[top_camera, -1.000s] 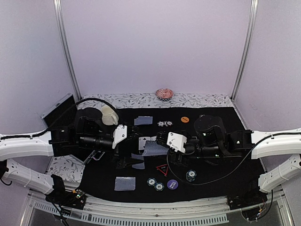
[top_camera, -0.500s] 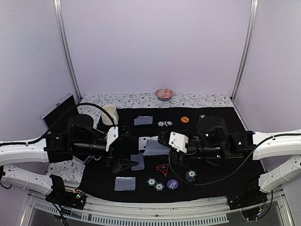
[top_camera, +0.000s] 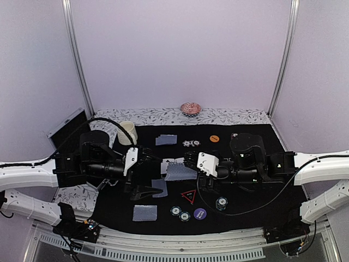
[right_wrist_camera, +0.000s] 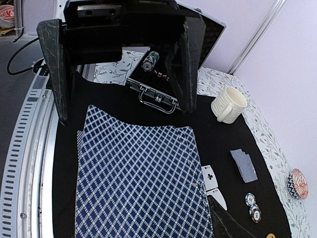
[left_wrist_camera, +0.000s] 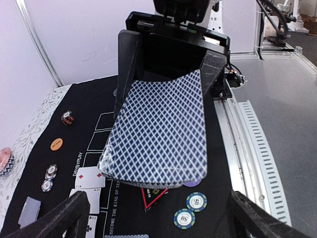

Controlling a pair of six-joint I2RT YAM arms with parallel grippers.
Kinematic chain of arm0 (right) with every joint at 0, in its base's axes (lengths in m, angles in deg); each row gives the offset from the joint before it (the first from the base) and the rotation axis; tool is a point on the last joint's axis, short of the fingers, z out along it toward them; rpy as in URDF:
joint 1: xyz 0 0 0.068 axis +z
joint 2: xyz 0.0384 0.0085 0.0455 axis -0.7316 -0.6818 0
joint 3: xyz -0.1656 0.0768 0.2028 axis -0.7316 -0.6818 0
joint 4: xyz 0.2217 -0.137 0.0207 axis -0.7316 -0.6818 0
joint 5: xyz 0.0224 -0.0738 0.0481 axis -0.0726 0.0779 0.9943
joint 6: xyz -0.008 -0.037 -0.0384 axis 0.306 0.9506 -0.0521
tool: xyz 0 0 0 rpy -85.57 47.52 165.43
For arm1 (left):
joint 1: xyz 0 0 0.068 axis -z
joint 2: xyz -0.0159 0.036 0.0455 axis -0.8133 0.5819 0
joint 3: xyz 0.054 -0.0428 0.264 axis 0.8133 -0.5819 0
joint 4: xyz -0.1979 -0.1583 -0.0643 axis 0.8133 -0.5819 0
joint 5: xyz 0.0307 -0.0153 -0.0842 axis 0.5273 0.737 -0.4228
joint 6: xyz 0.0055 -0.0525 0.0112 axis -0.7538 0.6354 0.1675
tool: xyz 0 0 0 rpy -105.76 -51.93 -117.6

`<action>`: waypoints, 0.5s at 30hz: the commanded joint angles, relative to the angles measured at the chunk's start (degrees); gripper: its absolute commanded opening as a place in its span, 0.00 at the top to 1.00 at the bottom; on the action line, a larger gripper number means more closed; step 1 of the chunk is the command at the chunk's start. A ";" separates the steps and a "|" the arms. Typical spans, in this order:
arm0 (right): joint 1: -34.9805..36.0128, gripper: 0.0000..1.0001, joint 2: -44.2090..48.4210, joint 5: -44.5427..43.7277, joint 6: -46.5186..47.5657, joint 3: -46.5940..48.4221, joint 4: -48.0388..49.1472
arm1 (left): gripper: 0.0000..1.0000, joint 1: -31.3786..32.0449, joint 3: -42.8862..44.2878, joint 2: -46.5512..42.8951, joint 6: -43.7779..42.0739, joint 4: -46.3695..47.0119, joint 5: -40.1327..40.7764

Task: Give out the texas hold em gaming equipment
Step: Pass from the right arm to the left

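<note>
cards (left_wrist_camera: 158,134): lattice-backed stack, aloft, tilted | chips (top_camera: 175,210), triangle (top_camera: 188,196): lying flat

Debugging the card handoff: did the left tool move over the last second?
Yes. In the top view the left tool has pulled back leftward. The cream mug, which its arm partly covered before, is still partly covered.

Pale lilac walls (top_camera: 180,49), black table mat (top_camera: 117,215)

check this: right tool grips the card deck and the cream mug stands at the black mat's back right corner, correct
Wrong on the mug: the top external view shows the cream mug standing at the black mat's back left corner. The right tool does grip the card deck.
</note>
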State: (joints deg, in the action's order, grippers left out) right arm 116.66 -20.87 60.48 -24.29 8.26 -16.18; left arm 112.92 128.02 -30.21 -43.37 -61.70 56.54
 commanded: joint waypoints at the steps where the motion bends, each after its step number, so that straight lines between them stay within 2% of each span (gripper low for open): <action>1: -0.39 0.47 1.53 2.58 0.20 0.55 3.23 | 0.02 -1.00 2.80 2.48 -3.28 2.81 -2.30; 5: -0.35 0.47 1.02 2.99 0.24 0.81 3.42 | 0.02 -2.07 3.98 3.88 -2.41 5.86 -4.37; 10: -0.34 0.47 1.00 2.98 0.38 1.10 3.93 | 0.02 -2.17 5.03 6.30 -2.51 5.38 -8.38; 15: -0.36 0.47 0.69 3.02 0.45 1.30 4.27 | 0.02 -2.19 6.59 8.60 -2.50 4.95 -7.81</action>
State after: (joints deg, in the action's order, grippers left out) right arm 116.66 -20.70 62.82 -24.27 8.28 -14.36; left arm 111.24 132.35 -23.24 -45.20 -57.42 50.14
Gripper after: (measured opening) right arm 0.532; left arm 0.981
